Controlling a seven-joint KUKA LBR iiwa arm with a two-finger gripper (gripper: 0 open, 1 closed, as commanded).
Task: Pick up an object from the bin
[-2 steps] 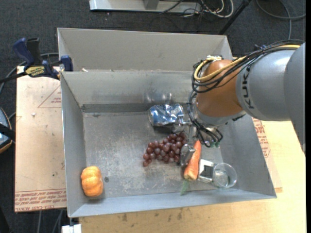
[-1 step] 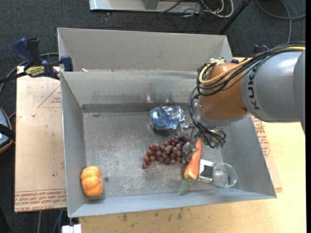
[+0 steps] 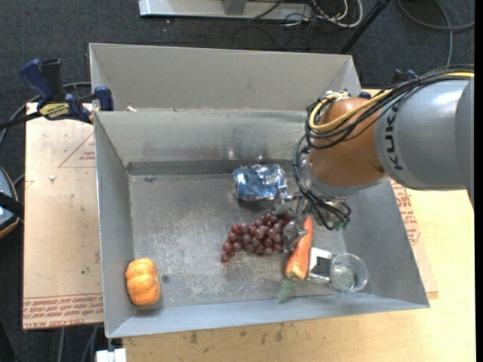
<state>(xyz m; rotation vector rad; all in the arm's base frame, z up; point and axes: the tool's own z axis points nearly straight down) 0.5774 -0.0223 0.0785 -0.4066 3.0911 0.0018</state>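
My gripper [image 3: 294,216] reaches down from under the arm's orange cover, right of the bin's middle. It stands at the right end of a bunch of dark red grapes [image 3: 255,238], close above them. An orange carrot [image 3: 299,252] lies just to its lower right, with the green end toward the front wall. A crumpled shiny blue packet [image 3: 258,182] lies just behind the gripper and to its left.
A clear glass cup [image 3: 348,271] lies on its side in the front right corner, with a small black and white block [image 3: 320,265] beside the carrot. A small orange pumpkin [image 3: 143,281] sits in the front left corner. The arm covers the bin's right rear part.
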